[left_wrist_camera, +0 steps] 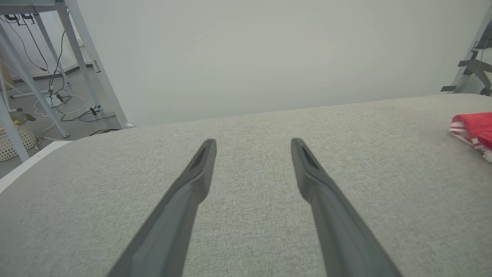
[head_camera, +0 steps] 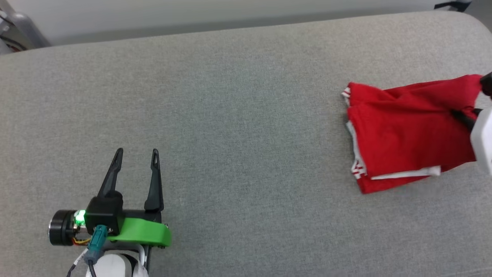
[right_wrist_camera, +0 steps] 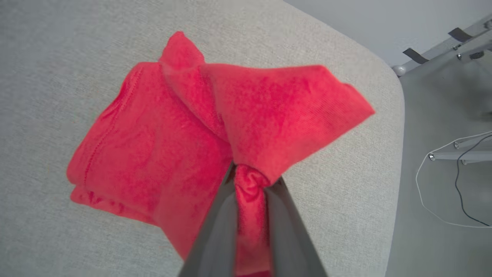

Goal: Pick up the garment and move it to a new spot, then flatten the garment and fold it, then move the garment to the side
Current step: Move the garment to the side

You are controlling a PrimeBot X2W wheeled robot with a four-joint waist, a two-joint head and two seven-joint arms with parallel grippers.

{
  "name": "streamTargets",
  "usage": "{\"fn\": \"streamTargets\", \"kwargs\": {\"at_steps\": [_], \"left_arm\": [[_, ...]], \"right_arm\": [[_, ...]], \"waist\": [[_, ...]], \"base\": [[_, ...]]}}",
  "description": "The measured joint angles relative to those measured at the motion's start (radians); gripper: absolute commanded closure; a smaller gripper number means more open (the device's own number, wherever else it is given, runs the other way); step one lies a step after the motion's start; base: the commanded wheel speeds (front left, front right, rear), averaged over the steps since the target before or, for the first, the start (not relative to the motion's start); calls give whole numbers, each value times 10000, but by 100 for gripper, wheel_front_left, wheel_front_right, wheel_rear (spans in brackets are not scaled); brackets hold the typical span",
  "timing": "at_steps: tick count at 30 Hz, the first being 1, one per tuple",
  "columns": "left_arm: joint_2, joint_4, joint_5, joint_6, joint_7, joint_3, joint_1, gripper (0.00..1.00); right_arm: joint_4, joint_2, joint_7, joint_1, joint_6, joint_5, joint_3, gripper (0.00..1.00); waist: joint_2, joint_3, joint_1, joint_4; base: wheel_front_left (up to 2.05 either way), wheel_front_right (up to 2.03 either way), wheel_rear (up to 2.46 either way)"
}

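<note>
Grey padded top (head_camera: 238, 115) bears the garment (head_camera: 407, 130), likely soft, light, limp: right gripper (right_wrist_camera: 253, 177) pinches a bunched fold, a sound hold; left gripper (head_camera: 137, 151) gapes empty.

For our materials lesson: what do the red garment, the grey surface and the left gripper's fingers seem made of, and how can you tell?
The garment looks like soft matte knit, probably jersey: it bunches and shows fine ribbing. The grey surface seems to be woven upholstery cloth, with a flecked weave and a rounded edge. The left gripper has fingers that are dark, matte and rigid, likely plastic.
</note>
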Motion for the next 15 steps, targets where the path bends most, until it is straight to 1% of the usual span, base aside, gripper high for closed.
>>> {"fn": "streamTargets", "kwargs": {"at_steps": [8, 15], "left_arm": [[359, -566, 159, -42, 0, -109, -755, 0], [562, -1001, 159, -42, 0, -144, -1305, 0]], "right_arm": [[1778, -913, -221, -647, 0, -493, -1026, 100], [3398, -926, -548, -1408, 0, -759, -1952, 100]], "waist": [[0, 1231, 0, -248], [0, 2423, 1, -296]], "base": [[0, 0, 0], [0, 0, 0]]}}
